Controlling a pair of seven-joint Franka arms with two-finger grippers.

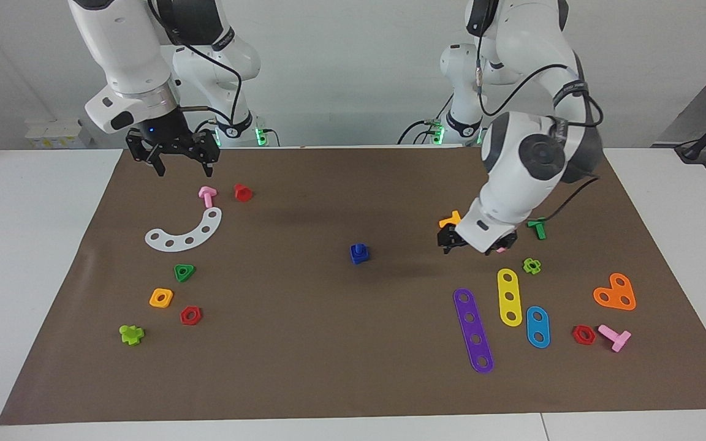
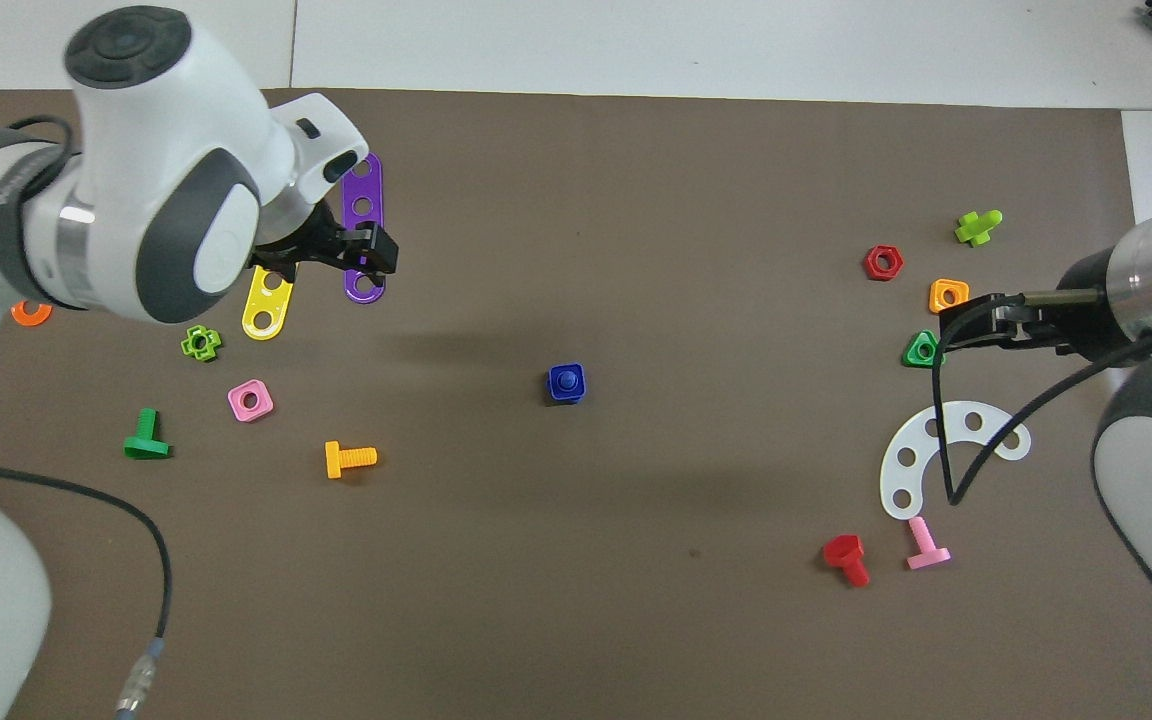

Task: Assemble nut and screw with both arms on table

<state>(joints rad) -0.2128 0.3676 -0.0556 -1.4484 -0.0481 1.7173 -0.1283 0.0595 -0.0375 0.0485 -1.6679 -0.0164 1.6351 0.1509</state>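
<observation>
The dark blue square nut lies on the brown sheet of the table, mid-table, also in the overhead view. The dark blue screw stands in its hole; only a round blue end shows on top, and its triangular head is hidden. No gripper touches them. My left gripper is open and empty, toward the left arm's end, over the sheet by the orange bolt; in the overhead view it covers part of a purple strip. My right gripper is open and empty, waiting over the sheet by the green triangular nut; it also shows in the overhead view.
Toward the left arm's end lie a pink square nut, green bolt, purple, yellow and blue strips. Toward the right arm's end lie a white arc, red bolt, green triangular nut and orange square nut.
</observation>
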